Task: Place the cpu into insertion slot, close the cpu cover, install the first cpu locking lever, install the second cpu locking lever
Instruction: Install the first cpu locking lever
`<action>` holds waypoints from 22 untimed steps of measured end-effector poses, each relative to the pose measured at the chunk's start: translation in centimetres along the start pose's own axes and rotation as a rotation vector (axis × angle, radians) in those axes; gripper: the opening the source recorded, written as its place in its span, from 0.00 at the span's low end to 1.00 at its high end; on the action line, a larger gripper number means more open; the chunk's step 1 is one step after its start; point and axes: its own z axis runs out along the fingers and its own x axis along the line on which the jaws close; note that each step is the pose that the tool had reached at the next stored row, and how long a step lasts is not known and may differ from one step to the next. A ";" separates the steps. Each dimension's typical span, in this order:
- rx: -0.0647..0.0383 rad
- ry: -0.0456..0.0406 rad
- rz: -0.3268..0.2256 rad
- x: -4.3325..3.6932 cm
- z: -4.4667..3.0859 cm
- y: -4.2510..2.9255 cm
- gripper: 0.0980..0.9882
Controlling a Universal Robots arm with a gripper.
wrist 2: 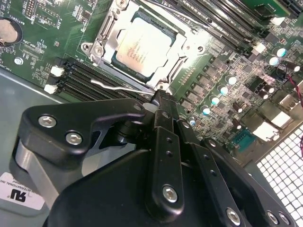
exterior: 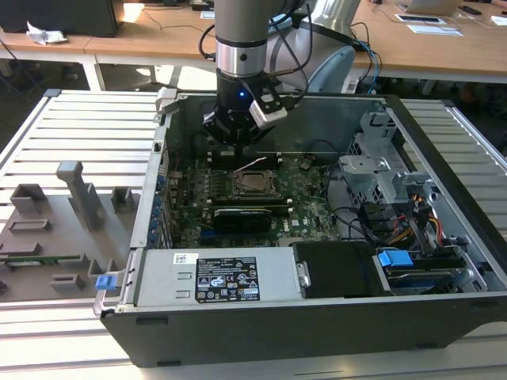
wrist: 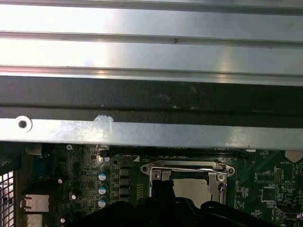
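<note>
Two steps done: cpu [wrist 2: 142, 49] seated in insertion slot [wrist 2: 166, 76] | cpu cover [wrist 2: 106, 40] down | gripper [wrist 2: 161, 101] fingers pinched narrow on locking lever [wrist 2: 118, 86] beside slot | levers unlatched

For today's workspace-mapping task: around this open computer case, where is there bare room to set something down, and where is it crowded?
Free: the slatted table behind and in front of the grey fixture tray, and slats by the exterior view's right edge. Crowded: the motherboard around the cpu under the gripper, and the drive cage with its cables.
</note>
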 end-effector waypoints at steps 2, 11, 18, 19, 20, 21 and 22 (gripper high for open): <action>0.000 0.0000 0.000 0.00 0.14 0.01 0.01; -0.005 -0.0001 0.000 0.01 0.61 0.02 0.01; -0.022 -0.0005 0.003 0.01 0.74 0.22 0.01; -0.022 -0.0006 0.003 0.00 0.79 0.29 0.01; -0.022 -0.0006 0.003 0.01 0.92 0.35 0.01; -0.022 -0.0006 0.004 0.01 1.08 0.39 0.01; -0.022 -0.0006 0.004 0.01 1.31 0.44 0.01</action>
